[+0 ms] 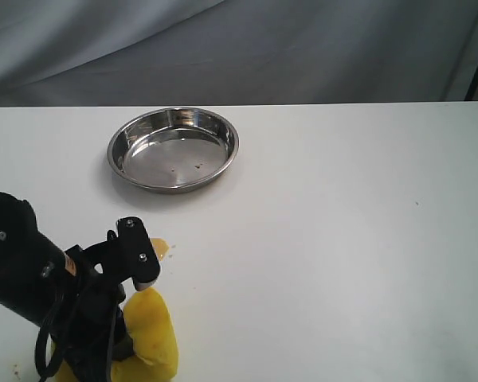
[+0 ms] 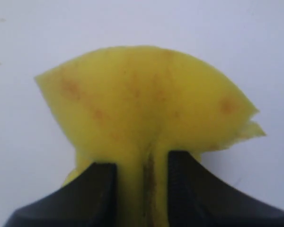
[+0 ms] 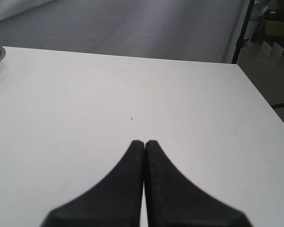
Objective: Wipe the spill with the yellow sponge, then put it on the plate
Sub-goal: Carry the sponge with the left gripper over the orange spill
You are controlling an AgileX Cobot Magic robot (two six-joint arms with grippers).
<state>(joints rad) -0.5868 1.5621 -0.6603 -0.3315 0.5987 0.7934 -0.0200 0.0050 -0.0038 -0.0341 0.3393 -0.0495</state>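
L hand [image 2: 142, 164] pinches yellow sponge [image 2: 142, 94] mid-fold, edges fanned, brownish stains; R hand [image 3: 144, 143] closed, empty.

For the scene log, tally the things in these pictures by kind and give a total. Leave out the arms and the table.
yellow sponge: 1
plate: 1
spill: 1
Total: 3

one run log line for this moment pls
left gripper: shut on yellow sponge | right gripper: shut, empty | plate: no sponge yet
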